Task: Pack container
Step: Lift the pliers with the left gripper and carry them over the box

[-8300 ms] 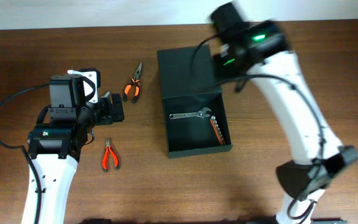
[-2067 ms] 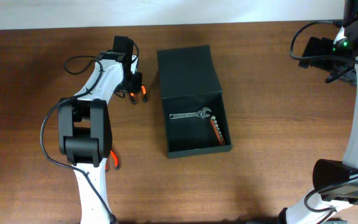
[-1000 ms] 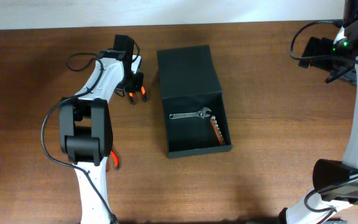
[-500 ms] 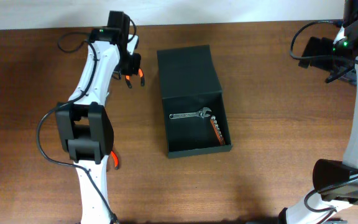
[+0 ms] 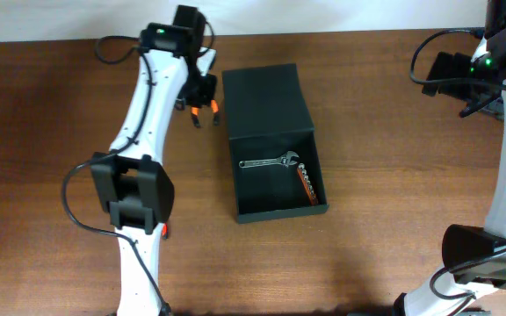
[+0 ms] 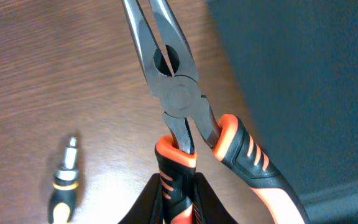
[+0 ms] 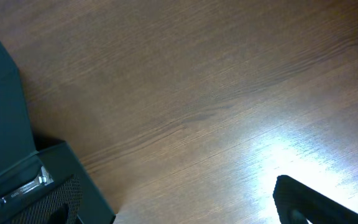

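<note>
The container (image 5: 273,200) is a dark green box lying open in the middle of the table, its flap lid (image 5: 263,98) folded back. My left gripper (image 5: 200,98) hangs just left of the lid, shut on one handle of orange-handled long-nose pliers (image 6: 176,94). Those pliers (image 5: 207,113) are held above the wood, with the container's lid (image 6: 303,87) right beside them. An adjustable wrench (image 5: 271,162) and an orange-tipped bit set (image 5: 307,184) lie inside the box. My right gripper (image 5: 449,72) is far right, open and holding nothing; both fingers show.
A small yellow-and-black screwdriver (image 6: 64,180) lies on the wood below the left gripper. A second pair of orange pliers (image 5: 162,230) peeks out from under the left arm. The container's corner (image 7: 17,149) shows in the right wrist view.
My left gripper has lifted the pliers off the table and carried them right, up to the container's lid. The right arm has moved away to the right.
</note>
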